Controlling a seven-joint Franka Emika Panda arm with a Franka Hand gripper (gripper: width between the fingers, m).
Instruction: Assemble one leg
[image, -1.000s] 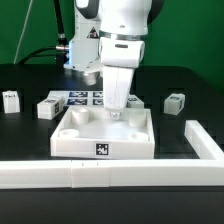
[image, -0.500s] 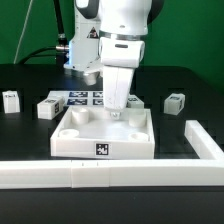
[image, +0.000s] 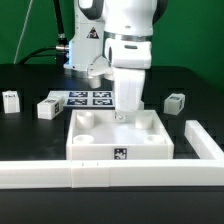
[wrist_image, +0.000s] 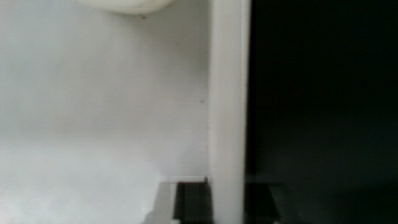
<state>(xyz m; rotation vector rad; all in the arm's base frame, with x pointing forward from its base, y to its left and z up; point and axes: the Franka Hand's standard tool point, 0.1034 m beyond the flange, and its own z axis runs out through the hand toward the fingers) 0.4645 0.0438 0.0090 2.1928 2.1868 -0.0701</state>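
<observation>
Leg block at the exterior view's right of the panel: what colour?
The leg is white with a black-and-white tag; exterior view.

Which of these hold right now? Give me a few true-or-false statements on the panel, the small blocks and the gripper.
1. The gripper is down at the large white square plastic panel. True.
2. Three small white plastic cuboid blocks are in view on the black table. True.
3. The flat white marker board lies nearer the camera than the panel. False: it lies behind the panel.
4. The panel's front wall is bare. False: it carries a black-and-white tag.
</observation>
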